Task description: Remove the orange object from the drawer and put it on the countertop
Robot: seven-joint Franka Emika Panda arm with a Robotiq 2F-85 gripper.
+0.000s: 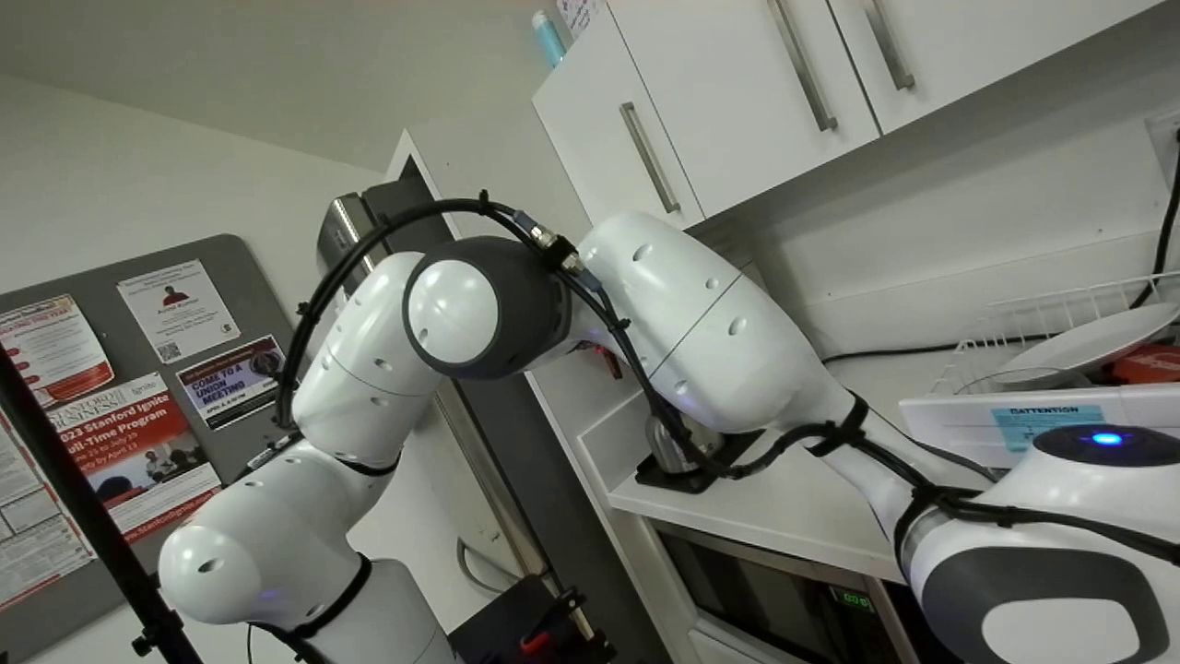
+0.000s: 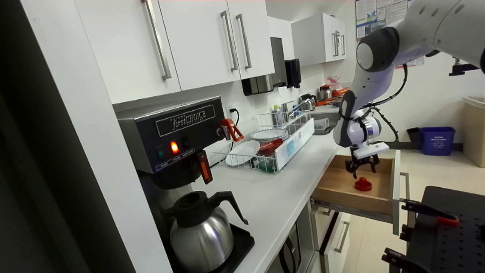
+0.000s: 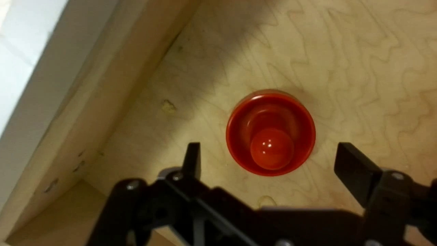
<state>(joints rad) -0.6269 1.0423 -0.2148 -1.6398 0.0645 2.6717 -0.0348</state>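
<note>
1. Orange object [image 3: 270, 133] sits in the drawer [image 2: 335, 180], its round knob [image 3: 272, 149] pointing up.
2. I see that drawer pulled out past the front edge of the desk [image 2: 261, 185].
3. My hand [image 3: 269, 144] hangs over the orange object, fingers [image 3: 355, 171] spread wide; in the wrist view it shows between them with space on either side.
4. Toward the desk's rear edge I can make out the coffee maker [image 2: 185, 140] in an exterior view, the pot [image 2: 202, 242] just beside it.
5. Farther along that edge are plates [image 2: 269, 134].

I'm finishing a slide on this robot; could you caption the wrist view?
Open gripper above a round, knobbed red-orange object in a wooden drawer.
</note>
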